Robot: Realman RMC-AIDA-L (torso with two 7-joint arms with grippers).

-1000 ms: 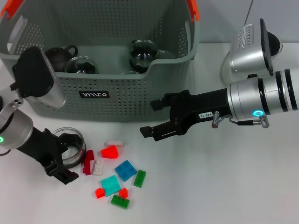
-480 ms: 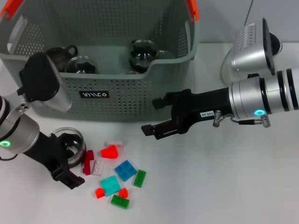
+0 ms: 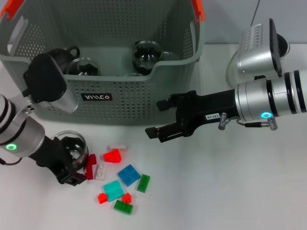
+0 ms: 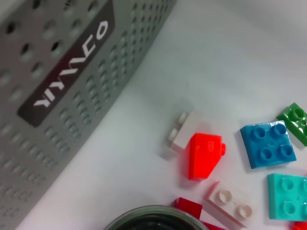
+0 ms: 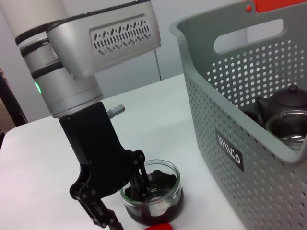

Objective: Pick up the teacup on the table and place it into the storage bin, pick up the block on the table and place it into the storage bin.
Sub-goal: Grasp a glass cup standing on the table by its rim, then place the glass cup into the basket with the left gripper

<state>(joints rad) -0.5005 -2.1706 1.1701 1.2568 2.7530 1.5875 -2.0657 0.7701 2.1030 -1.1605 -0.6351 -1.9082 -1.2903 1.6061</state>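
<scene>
left hand (image 3: 72, 165) is working the teacup (image 3: 73, 149) step: it's sitting low at the near left of the bench (image 3: 230, 191), fingers straddling the glass rim, one finger dipping inside the cup and the other outside the wall per the right wrist view (image 5: 152, 191). looks like it's closing on the cup wall, but the fingers are still open around it, so treating the grip as not made yet. teacup is standing upright on the bench, just in front of the storage bin (image 3: 129, 96), touching or nearly touching a dark red block (image 3: 90, 166). next move is calling for firm closure on the rim, then a straight lift high enough to clear the bin's front wall, then a carry back over the opening, avoiding the glass cups and the dark teapot (image 3: 61, 56) already sitting inside. blocks are lying scattered just right of the cup: bright red block (image 3: 112, 155), blue block (image 3: 129, 175), teal, green, white pieces; that step isn't started. right hand (image 3: 160, 120) is hovering mid-bench in front of the bin, fingers spread, holding nothing, prob. waiting for the block step. surface is plain white, smooth, lightly glossy; a silver robot part is standing at the far right corner, pale wall behind.
</scene>
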